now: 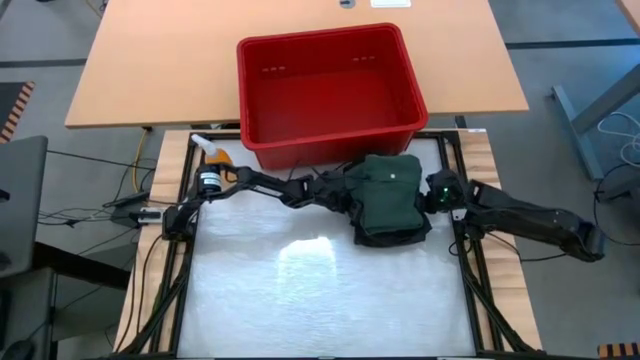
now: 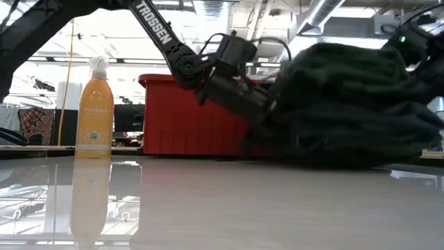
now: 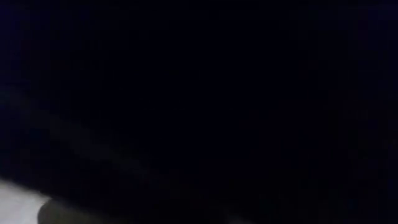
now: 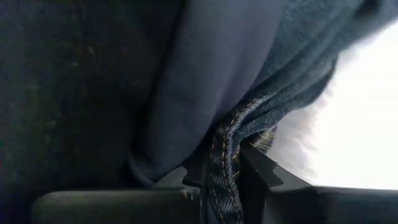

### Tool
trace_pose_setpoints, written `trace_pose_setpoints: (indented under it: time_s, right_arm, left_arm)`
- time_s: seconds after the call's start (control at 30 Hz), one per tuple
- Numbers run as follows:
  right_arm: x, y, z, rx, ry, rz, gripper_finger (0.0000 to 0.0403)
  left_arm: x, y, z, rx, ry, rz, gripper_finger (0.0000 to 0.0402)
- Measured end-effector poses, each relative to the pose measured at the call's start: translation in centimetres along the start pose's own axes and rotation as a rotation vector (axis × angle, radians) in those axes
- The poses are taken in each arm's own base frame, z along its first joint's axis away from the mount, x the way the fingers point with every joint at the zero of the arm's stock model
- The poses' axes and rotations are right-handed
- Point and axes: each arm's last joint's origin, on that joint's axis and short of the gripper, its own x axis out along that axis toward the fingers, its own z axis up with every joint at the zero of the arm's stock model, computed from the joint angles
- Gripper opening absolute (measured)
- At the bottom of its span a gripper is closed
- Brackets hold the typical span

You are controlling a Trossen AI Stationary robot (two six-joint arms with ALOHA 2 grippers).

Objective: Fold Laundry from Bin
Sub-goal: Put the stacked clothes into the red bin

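Observation:
A pile of folded dark laundry (image 1: pixel 388 205) lies on the white table top just in front of the red bin (image 1: pixel 330 145). A dark green shirt (image 1: pixel 392 180) is on top, with black pieces and navy jeans (image 4: pixel 292 68) below. My left gripper (image 1: pixel 350 197) reaches into the pile's left side; the cloth hides its tip, and the left wrist view is dark. My right gripper (image 4: pixel 227 180) is at the pile's right side (image 1: pixel 432 195), shut on an edge of the jeans. My right gripper pinches a stitched seam edge of the jeans (image 4: pixel 224 155) between its two fingers (image 4: pixel 261 174). It comes slanting down from the table's right side, at the foot of the pile. The rest of the jeans lies folded in the pile on the table.
The bin stands at the table's far edge and looks empty from above. An orange spray bottle (image 2: pixel 95 104) stands at the far left (image 1: pixel 212 150). The white table top (image 1: pixel 320 290) stretches in front of the pile. A wooden desk (image 1: pixel 120 70) lies beyond the bin.

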Motion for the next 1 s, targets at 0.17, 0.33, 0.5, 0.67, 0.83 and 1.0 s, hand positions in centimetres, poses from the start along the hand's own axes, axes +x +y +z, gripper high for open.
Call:
trace_pose_setpoints:
  time_s: [0.17,0.33,0.5,0.67,0.83,1.0]
  right_arm:
    - [-2.2,1.6,0.4,-0.06,-0.05,0.069,0.0077]
    - [-3.7,3.0,0.9,-0.079,-0.097,0.131,0.0077]
    - [-5.3,4.5,1.4,-0.09,-0.133,0.177,0.0077]
    - [-7.4,6.3,2.1,-0.088,-0.191,0.206,0.0076]
    - [-8.7,8.1,2.8,-0.097,-0.207,0.231,0.0076]
    - [-9.1,10.5,4.1,-0.141,-0.246,0.282,0.0076]
  left_arm:
    - [-1.3,-2.2,2.1,0.055,-0.071,-0.064,0.002]
    - [-2.8,-4.1,3.6,0.115,-0.121,-0.093,0.002]
    - [-3.7,-5.3,4.5,0.134,-0.15,-0.11,0.002]
    - [-4.4,-6.2,5.2,0.142,-0.184,-0.131,0.002]
    - [-5.9,-7.5,6.7,0.149,-0.232,-0.17,0.002]
    - [-7.9,-8.8,8.4,0.159,-0.3,-0.181,0.002]
